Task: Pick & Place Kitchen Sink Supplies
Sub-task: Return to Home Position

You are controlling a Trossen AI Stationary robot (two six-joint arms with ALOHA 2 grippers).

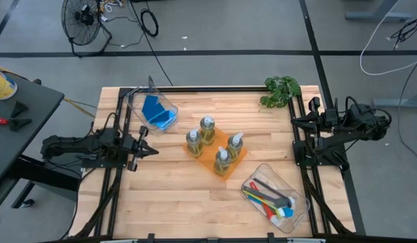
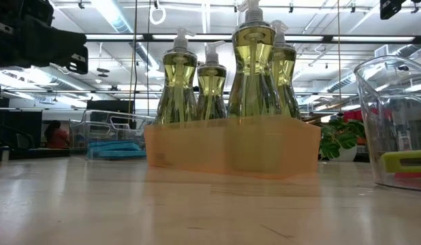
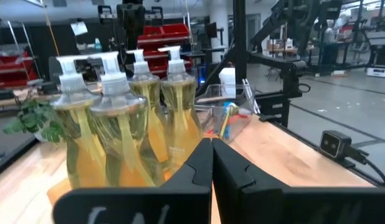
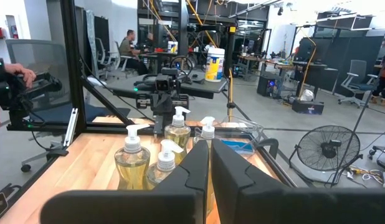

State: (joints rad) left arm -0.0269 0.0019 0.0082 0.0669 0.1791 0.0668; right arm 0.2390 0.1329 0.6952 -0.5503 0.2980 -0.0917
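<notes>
Several clear pump bottles of yellowish soap stand upright in a shallow orange tray at the table's middle; the low view shows them close up. Blue sponges lie in a clear bin at the far left. Slim brushes lie in a clear bin at the near right. My left gripper is shut and level at the left edge, pointing at the bottles, clear of them. My right gripper is shut, raised at the right edge and holding nothing.
A green leafy plant sits at the far right corner. The sponge bin leans tilted near the left arm. Bare wood lies along the near edge and between the left gripper and the tray. A fan stands on the floor beyond the table.
</notes>
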